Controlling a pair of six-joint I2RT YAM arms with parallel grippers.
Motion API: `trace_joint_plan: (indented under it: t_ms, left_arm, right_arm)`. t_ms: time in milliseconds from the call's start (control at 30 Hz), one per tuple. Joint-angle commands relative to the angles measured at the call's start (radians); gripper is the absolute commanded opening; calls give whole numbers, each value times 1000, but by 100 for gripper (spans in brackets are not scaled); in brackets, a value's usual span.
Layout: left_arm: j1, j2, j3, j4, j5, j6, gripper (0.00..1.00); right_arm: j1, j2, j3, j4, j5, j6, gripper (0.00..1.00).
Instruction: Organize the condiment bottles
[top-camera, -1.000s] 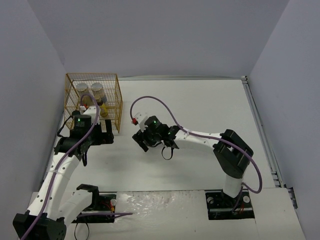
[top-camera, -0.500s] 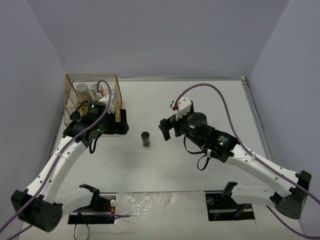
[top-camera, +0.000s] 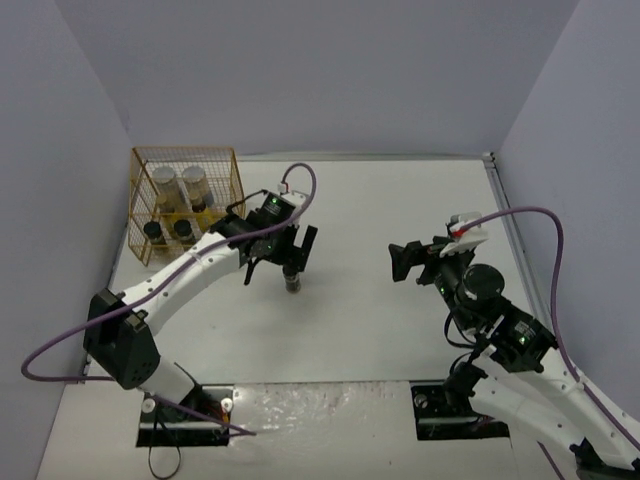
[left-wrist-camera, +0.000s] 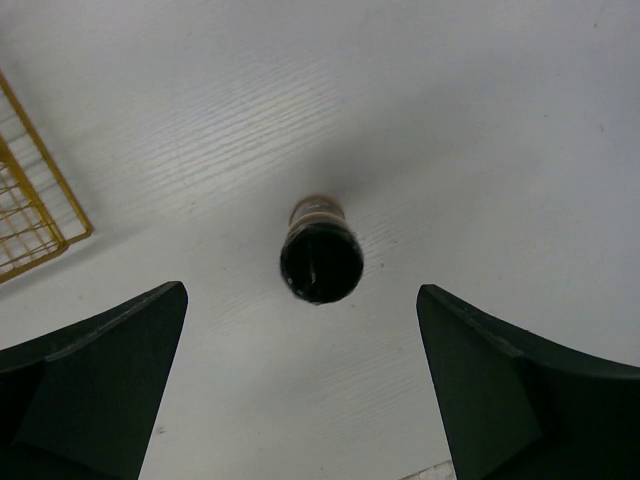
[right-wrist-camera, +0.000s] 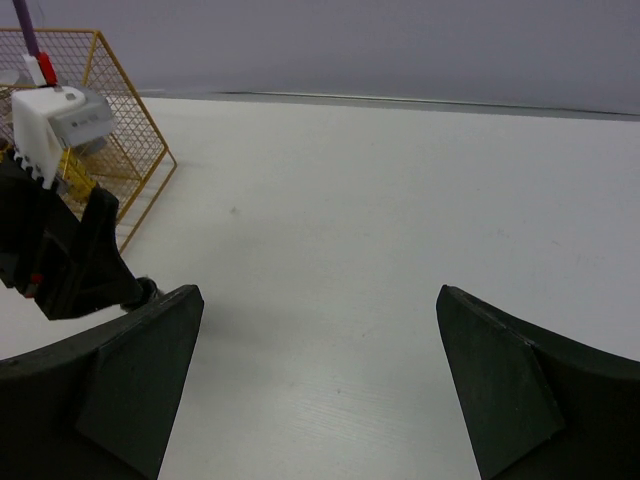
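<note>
1. One dark jar (left-wrist-camera: 321, 262) stands upright on the table (top-camera: 400, 200), left of its middle, near the wire basket (top-camera: 237, 200) in the far left corner.
2. The left gripper (top-camera: 292, 256) hangs over the jar, jaws spread wide and touching nothing. The right gripper (right-wrist-camera: 318, 295), toward the right edge, is also wide apart and empty.
3. The jar looks small, rigid and light, probably glass. Its smooth round sides could slip, so clamp the body just below the black lid.
4. The basket wires blur the other bottles (top-camera: 193, 180); their count and the jar's label cannot be made out.
</note>
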Motion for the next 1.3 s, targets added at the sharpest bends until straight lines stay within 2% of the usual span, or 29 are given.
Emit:
trace_joint_plan:
  t_ms: [0, 300, 667, 833, 1000, 1067, 1167, 1267]
  left_arm:
    - [-48, 52, 83, -28, -44, 35, 97]
    - [-48, 177, 120, -99, -58, 29, 96]
    - [-48, 239, 131, -76, -49, 30, 77]
    - [-51, 250, 139, -75, -49, 28, 63]
    - [-64, 245, 143, -82, -51, 19, 42]
    - [-65, 231, 143, -88, -51, 11, 28]
    - [-67, 196, 144, -106, -50, 1, 13]
    - [-65, 136, 167, -154, -44, 2, 5]
  right_arm:
    - [-7, 2, -17, 39, 85, 31, 100]
    - [-7, -15, -40, 39, 88, 31, 100]
    - [-7, -6, -50, 39, 86, 31, 100]
    - [-7, -3, -59, 39, 85, 33, 100]
    - [-7, 3, -55, 39, 83, 30, 100]
    - [-7, 1, -54, 39, 84, 28, 100]
    - [-7, 1, -53, 39, 84, 28, 100]
    - [-7, -5, -52, 39, 84, 28, 100]
